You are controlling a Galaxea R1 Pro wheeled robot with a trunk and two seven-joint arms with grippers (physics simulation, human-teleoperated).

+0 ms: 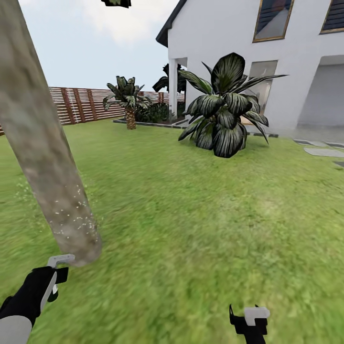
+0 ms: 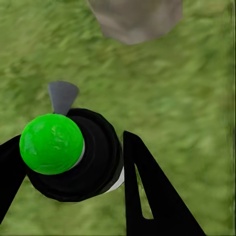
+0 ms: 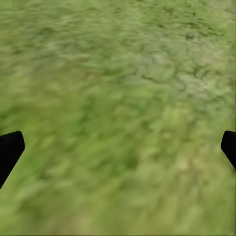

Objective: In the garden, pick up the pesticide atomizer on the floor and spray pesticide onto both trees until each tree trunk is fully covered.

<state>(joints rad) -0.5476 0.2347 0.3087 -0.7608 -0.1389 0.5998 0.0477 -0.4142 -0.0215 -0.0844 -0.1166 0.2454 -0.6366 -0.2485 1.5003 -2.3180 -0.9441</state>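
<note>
Presently, item by item:

Left hand (image 1: 53, 277): sitting low at the left of the head view, pinching the pesticide atomizer (image 2: 73, 155) between its two black fingers (image 2: 152, 196). In the left wrist view the atomizer is showing a black rounded body with a green cap on top and a grey nozzle tab pointing away from the hand toward the trunk.

Tree trunk (image 1: 43, 143): rising just ahead of the left hand, a thick grey-tan mottled column leaning up and to the left across the head view. Its foot is meeting the floor (image 1: 191, 215) just beyond the atomizer's pale nozzle. White specks are dotting the lower trunk; I judge these to be spray already landing, with the upper trunk bare of them.

Governing relation: the trunk is lying directly forward of the left hand and near it, its long axis running upward; the nozzle is facing its base. The coming move is likely turning on sweeping the spray up along that axis.

Right hand (image 1: 248, 320): hanging low at the right, well apart from the trunk, fingers spread wide over grass and gripping nothing, as the right wrist view is showing.

Surroundings: short palms, a slatted fence (image 1: 81, 102) and a white house (image 1: 267, 57) standing beyond the lawn.
</note>
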